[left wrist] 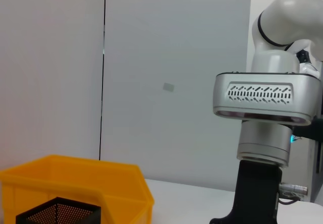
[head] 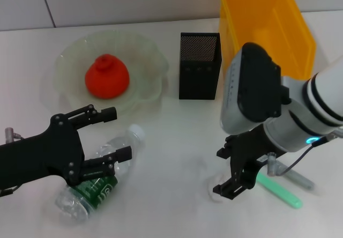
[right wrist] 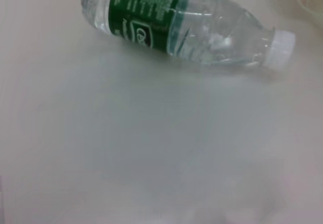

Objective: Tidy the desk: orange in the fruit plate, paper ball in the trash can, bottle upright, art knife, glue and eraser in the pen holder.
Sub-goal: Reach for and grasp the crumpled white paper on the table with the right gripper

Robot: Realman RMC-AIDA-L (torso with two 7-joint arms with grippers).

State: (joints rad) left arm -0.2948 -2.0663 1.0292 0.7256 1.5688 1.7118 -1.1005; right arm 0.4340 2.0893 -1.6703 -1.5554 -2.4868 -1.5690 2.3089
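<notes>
The bottle (head: 102, 179) lies on its side on the table (head: 171, 141), clear with a green label, its white cap toward the plate (head: 144, 61), where the orange (head: 106, 77) sits. My left gripper (head: 115, 136) is spread wide above the bottle's neck and hides part of it. My right gripper (head: 228, 176) hangs low by a green stick (head: 278, 191); something white beneath it is mostly hidden, and its jaws stand open.

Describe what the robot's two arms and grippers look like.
The left gripper is all black, with slim linked fingers and visible bolts. The right gripper is black too, under a silver-grey wrist housing with a slotted vent, a white arm with black rings, a small cyan light and a grey cable.
</notes>
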